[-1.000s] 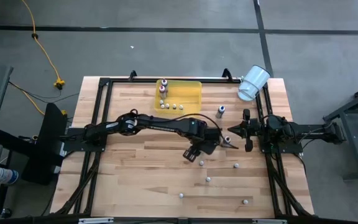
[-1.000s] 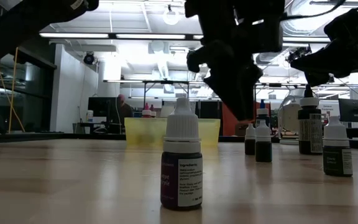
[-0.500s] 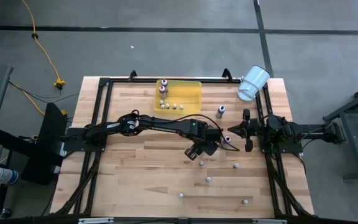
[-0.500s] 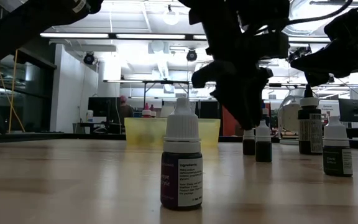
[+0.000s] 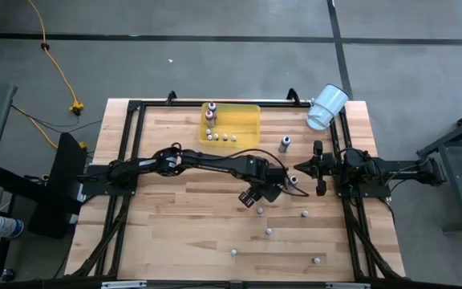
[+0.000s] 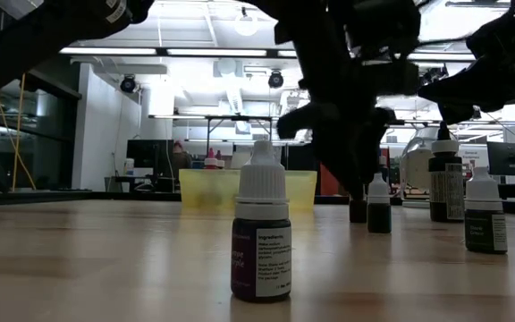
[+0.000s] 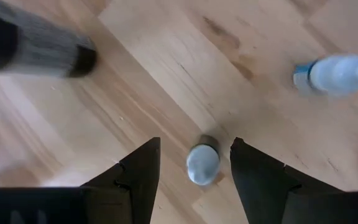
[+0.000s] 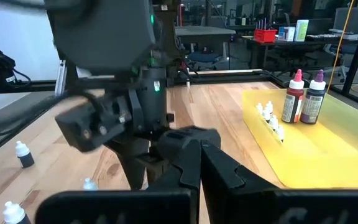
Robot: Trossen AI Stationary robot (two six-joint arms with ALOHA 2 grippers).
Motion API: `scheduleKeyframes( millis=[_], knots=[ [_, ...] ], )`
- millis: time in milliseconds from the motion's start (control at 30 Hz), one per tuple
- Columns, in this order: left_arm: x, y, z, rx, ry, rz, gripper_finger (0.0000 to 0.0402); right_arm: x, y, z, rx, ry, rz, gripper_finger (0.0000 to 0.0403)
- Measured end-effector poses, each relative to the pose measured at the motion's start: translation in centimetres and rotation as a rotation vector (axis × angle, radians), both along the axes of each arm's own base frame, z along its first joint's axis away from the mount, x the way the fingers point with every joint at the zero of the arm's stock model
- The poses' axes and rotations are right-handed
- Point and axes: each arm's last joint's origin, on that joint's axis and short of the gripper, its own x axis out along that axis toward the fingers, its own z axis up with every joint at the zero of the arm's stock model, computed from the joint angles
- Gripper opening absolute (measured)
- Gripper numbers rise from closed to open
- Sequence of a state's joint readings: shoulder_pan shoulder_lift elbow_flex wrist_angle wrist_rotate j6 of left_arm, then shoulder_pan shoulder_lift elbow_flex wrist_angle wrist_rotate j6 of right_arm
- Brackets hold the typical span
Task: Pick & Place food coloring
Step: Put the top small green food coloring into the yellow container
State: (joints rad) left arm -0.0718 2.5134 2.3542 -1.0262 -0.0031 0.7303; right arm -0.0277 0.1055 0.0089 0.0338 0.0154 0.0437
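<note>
Pale wood planks make up the surface (image 5: 175,233), framed by dark rails. The left arm reaches across it from the left, and its hand (image 5: 256,195) hangs low near the middle, fingers pointing down. In the left wrist view the left hand (image 7: 194,168) stands partly open, with one small bottle (image 7: 202,164) upright between its two fingers (image 7: 140,171); there is a gap on each side of the pale cap, so the bottle is straddled, not gripped. A second bottle (image 7: 337,73) stands farther off on the wood, and a dark blurred thing (image 7: 36,46) crosses the edge of that view.

The right arm waits at the right side of the surface, its hand (image 5: 298,169) shut and empty, pointing toward the left hand.

At the far edge lies a yellow tray (image 5: 243,120) holding two taller bottles (image 5: 211,107) in one corner and a row of tiny ones (image 5: 224,137). The right wrist view shows the tall pair, one red (image 8: 293,97) and one dark (image 8: 314,98), standing upright in the tray (image 8: 316,155). A light blue cup (image 5: 327,107) lies tipped at the far right corner. One bottle (image 5: 284,144) stands between the tray and the right hand. More tiny bottles are scattered on the near half: (image 5: 304,214), (image 5: 269,231), (image 5: 233,251), (image 5: 317,259).

From the low view, a dark-bodied bottle (image 6: 260,241) with a white cap stands nearest, and others (image 6: 485,215) stand to its right.
</note>
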Motion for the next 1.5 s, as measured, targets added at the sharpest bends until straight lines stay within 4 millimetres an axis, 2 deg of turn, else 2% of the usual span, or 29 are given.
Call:
scheduleKeyframes(
  millis=[300,800,1100,1233,1500],
  knots=[
    [-0.1,0.4,-0.1,0.002,0.012,0.009,0.0176,0.0,0.0,0.0,0.0,0.0,0.0,0.0],
    [-0.2,0.7,-0.1,-0.007,0.024,0.032,0.0057,0.0,0.0,0.0,0.0,0.0,0.0,0.0],
    [-0.2,0.6,-0.1,-0.075,0.03,0.083,0.0041,0.0,0.0,0.0,0.0,0.0,0.0,0.0],
    [-0.2,0.6,-0.1,-0.083,0.037,0.156,0.004,0.0,0.0,0.0,0.0,0.0,0.0,0.0],
    [-1.1,0.9,0.1,-0.087,0.098,0.464,0.0039,0.0,0.0,0.0,0.0,0.0,0.0,0.0]
  ],
)
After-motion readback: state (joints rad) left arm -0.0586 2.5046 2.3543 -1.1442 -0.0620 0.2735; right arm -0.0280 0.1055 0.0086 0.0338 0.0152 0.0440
